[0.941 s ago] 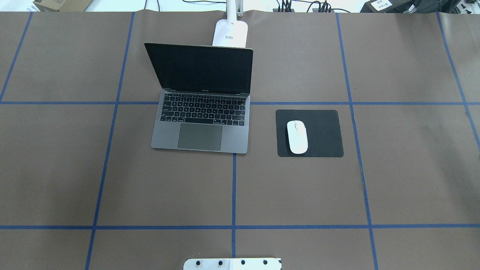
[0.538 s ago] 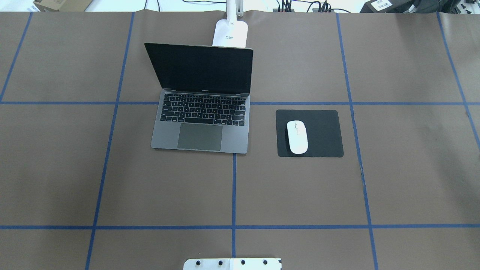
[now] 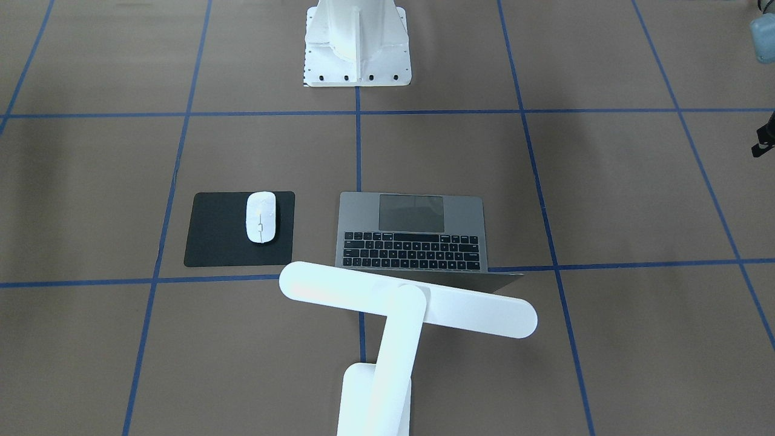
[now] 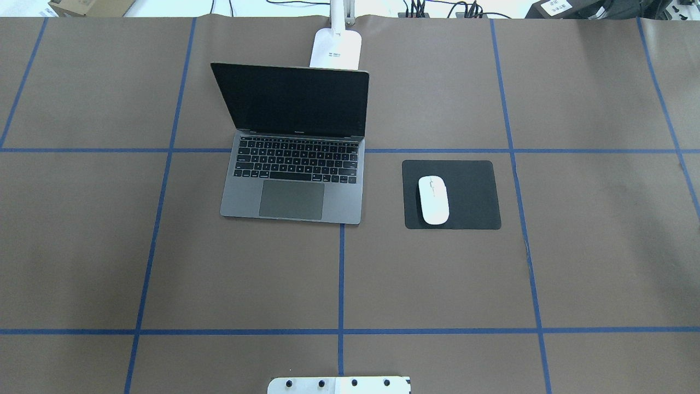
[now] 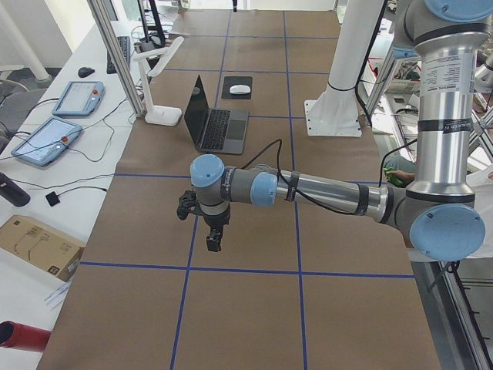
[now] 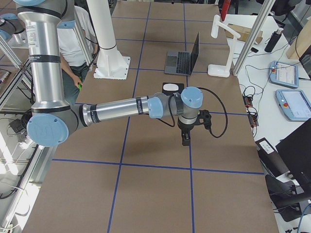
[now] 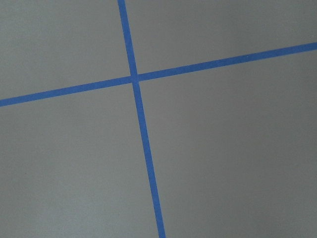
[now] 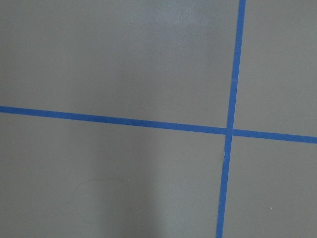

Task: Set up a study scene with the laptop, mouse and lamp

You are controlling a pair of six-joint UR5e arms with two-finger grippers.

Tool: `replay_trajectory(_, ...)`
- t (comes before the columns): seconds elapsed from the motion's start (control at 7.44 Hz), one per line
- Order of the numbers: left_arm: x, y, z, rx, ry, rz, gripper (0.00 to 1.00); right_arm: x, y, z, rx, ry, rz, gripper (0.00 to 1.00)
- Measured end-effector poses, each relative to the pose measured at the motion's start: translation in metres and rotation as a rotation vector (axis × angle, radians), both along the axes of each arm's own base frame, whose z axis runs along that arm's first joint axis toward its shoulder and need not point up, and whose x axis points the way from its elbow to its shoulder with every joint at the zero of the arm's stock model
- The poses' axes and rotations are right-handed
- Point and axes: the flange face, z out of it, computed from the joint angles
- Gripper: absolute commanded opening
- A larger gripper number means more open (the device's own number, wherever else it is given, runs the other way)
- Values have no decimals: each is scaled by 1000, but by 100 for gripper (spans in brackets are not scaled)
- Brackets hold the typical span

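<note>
The laptop [image 4: 292, 164] sits open on the table [image 4: 437, 284], screen raised and keyboard toward me. The lamp [image 3: 472, 312] stands just behind it at the far edge, its long head raised behind the lid. To the laptop's right the mouse [image 4: 433, 200] lies on a black mat [image 4: 470, 191], near the laptop but not touching it.

To my eye all three look placed, so the step in hand is to finish cleanly. I should keep both arms out wide and high, since a sweep through the middle could clip the lamp head or nudge the mouse. If the mouse needs straightening, I would come from straight above and pinch its long sides lightly; it looks glossy and may slip.

My left gripper [image 5: 213, 237] hangs over bare table well to the left of the laptop. My right gripper [image 6: 185, 138] hangs well to the right of the mouse. Each shows in one side view only, but both are open. My wrist cameras see only blue tape lines [image 7: 141, 119].
</note>
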Motion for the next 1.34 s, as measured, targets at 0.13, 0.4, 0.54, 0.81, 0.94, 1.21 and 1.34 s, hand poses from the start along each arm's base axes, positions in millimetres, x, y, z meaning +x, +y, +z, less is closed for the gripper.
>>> replay_trajectory(0.13, 0, -1, -1, 2, 0, 0, 99, -1, 0, -6, 12, -2, -2, 99)
replay_trajectory(0.4, 1, -2, -3, 5, 1, 0, 99, -3, 0, -14, 29, -3, -5, 99)
replay_trajectory(0.54, 1, -2, -4, 9, 2, 1, 99, -4, 0, -15, 32, -2, -7, 99)
replay_trajectory(0.81, 1, -2, -8, 15, 4, 1, 99, -9, -3, -23, 47, 0, -15, 99)
replay_trajectory(0.94, 1, -2, -9, 16, 4, 1, 99, -10, -6, -28, 54, -1, -14, 99)
replay_trajectory(1.21, 1, -2, -10, 18, 5, 0, 99, -12, -7, -29, 48, -23, -17, 99)
replay_trajectory(1.34, 1, -2, -12, 21, 5, -1, 99, -13, -5, -28, 46, -33, -23, 99)
